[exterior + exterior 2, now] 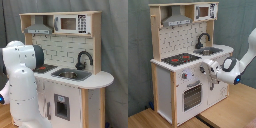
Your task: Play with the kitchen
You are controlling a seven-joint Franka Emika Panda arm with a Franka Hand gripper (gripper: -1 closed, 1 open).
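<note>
The kitchen [168, 85] is a tall toy unit of pale wood and white panels, seen in both exterior views. In the second exterior view its black hob with red rings [180, 59] lies on the counter, with the black faucet [203, 40] and sink [211, 50] to the right. The oven window [192, 95] sits low on the front, and the grey hood [177, 20] is on top. My gripper [204, 68] is at the front panel, just under the counter edge beside the knobs [185, 76]. In the first exterior view the kitchen [92, 80] stands behind my arm [22, 80], which hides the gripper.
A toy microwave [70, 23] sits in the upper shelf beside the hood [38, 28]. The kitchen stands on a wooden tabletop [228, 110] in front of a grey curtain [235, 20]. My white arm [245, 55] reaches in from the second exterior view's right.
</note>
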